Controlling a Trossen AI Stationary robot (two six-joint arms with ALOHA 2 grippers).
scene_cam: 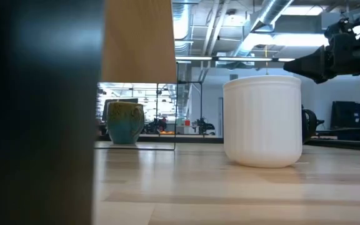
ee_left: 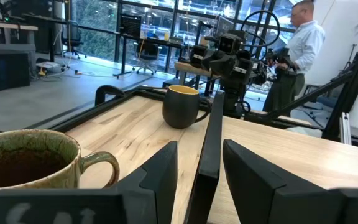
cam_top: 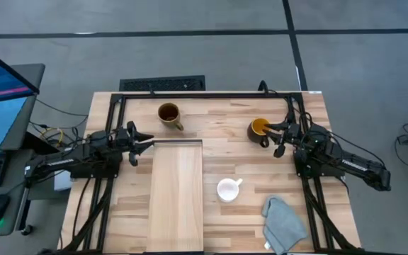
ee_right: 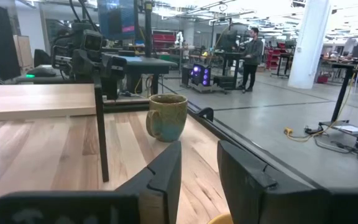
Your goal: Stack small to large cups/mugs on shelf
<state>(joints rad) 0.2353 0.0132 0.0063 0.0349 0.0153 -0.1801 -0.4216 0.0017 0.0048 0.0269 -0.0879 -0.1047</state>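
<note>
Mugs number three: brown (cam_top: 168,113), dark (cam_top: 260,129), white (cam_top: 228,189).

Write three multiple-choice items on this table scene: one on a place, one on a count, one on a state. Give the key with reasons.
1. Where does the small white mug stand?
A. on the shelf
B. on the tabletop between the shelf and the grey cloth
C. inside the brown mug

2. How many mugs are on the table?
A. two
B. three
C. four

3. What state is the left claw in?
A. shut on the brown mug
B. open, holding nothing
C. shut on the cloth

Key: 1 B, the high view shows it on bare tabletop right of the shelf. 2 B, the brown mug, the dark mug and the white one. 3 B, the left wrist view shows its fingers parted and empty.
</note>
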